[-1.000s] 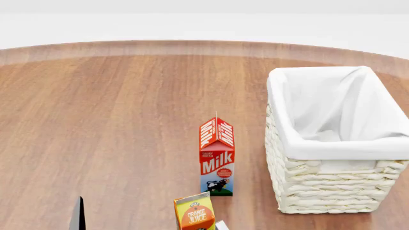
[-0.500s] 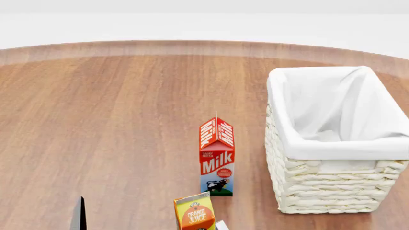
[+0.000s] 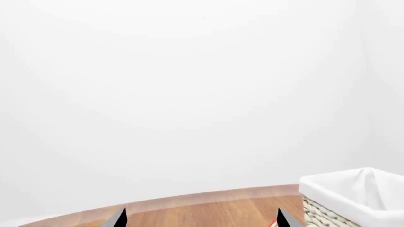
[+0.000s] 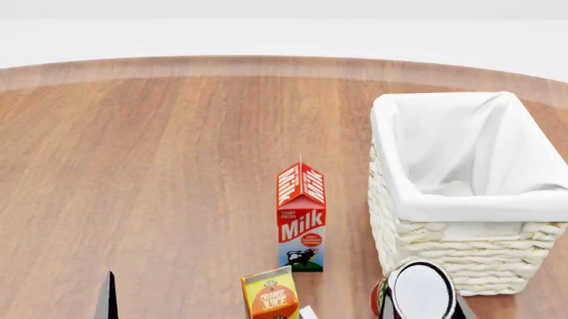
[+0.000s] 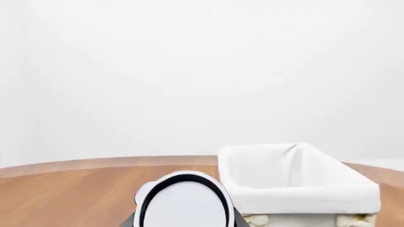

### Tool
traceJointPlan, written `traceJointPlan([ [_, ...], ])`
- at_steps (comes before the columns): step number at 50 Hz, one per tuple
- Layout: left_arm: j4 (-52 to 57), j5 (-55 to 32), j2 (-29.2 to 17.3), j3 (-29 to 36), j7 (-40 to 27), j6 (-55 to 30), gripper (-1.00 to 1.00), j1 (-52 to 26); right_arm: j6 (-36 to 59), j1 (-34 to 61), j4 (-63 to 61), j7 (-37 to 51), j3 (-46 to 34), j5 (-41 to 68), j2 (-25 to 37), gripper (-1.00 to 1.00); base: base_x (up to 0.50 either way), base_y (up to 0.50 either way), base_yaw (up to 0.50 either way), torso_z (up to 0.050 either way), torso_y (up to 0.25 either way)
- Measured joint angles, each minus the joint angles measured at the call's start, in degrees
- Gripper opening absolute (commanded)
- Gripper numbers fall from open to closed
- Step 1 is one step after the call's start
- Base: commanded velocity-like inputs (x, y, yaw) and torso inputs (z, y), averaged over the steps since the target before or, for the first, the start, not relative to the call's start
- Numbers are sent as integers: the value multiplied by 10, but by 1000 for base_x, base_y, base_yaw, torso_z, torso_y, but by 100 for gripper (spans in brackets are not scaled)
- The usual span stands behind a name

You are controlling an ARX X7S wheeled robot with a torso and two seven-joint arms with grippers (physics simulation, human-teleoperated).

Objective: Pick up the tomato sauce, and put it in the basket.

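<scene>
Tomato sauce (image 4: 422,292) just before basket (image 4: 461,256)

Perhaps a bare simulated test room: round wooden table (image 4: 159,166), blank white walls (image 3: 189,94).

Left end effector (image 3: 198,218): two thin, pointed fingertips (image 3: 118,218), black with grey faces.
Head view: a narrow black-and-grey sliver.
Right end effector (image 4: 424,312): a dark sliver barely visible.

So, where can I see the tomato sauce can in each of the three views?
Head view: tomato sauce at the bottom edge, in front of the basket.
Right wrist view: its pale top at the bottom centre.
Left wrist view: not in it.
Shared landmark: the basket.
</scene>
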Motion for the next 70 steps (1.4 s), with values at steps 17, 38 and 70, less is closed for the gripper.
traceJointPlan([
  [17,1,-6,-5,0,-6,0,100,-1,126,183,-14,56,21,53,29,-100,0,0,0,0,0],
  [38,-4,-9,-9,5,-12,1,100,-5,196,432,160,73,-12,53,40,-100,0,0,0,0,0],
  [70,-13,-15,-15,10,-21,2,100,-11,-62,821,890,21,-92,-62,-7,-100,0,0,0,0,0],
])
